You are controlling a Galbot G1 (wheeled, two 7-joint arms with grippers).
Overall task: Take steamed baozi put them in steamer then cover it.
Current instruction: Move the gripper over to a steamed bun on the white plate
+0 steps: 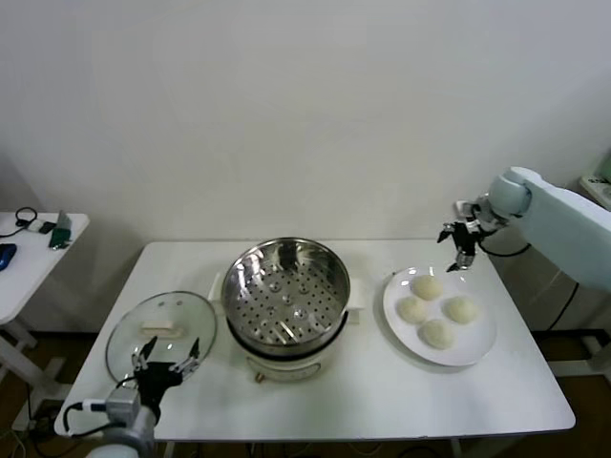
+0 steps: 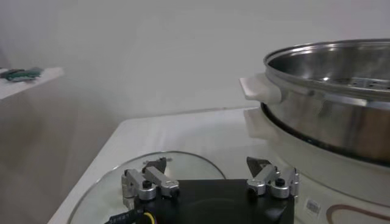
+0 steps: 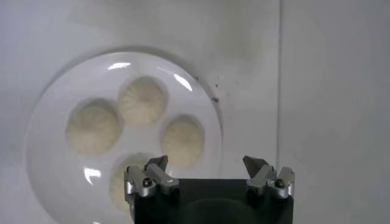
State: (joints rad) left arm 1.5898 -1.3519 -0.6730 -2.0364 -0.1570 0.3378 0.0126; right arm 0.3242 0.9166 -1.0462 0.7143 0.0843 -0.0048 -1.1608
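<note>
Lid point(image 1: 160, 334) of glass lay flat on the white table point(image 1: 496, 401) at the left, with the left gripper point(image 1: 166, 361) hovering low over its near edge, fingers spread and holding nothing. Just right of it stood the steamer point(image 1: 291, 291), its steel basket open upward on the white pot base, perforated floor bare; being round, it had no long axis, and its mouth faced straight up. Further right, the white plate point(image 1: 482, 339) carried the 4 steamed baozi point(image 1: 437, 310) in a close cluster, each seated on its flat base with the pleated crown up, also round and without a long axis. Above the far edge of that plate hung the right gripper point(image 1: 462, 250), fingers spread wide and empty, pointing down; its wrist view showed the buns below and slightly off to one side of the jaws.

The step in hand appeared to be reaching for the 1st bun. Done well, the right gripper would centre over 1 outer bun rather than between 2, descend straight, and close gently on its sides, since the dough looked soft and would likely dent or tear under a hard squeeze. Neighbouring buns sat near enough to be nudged.
</note>
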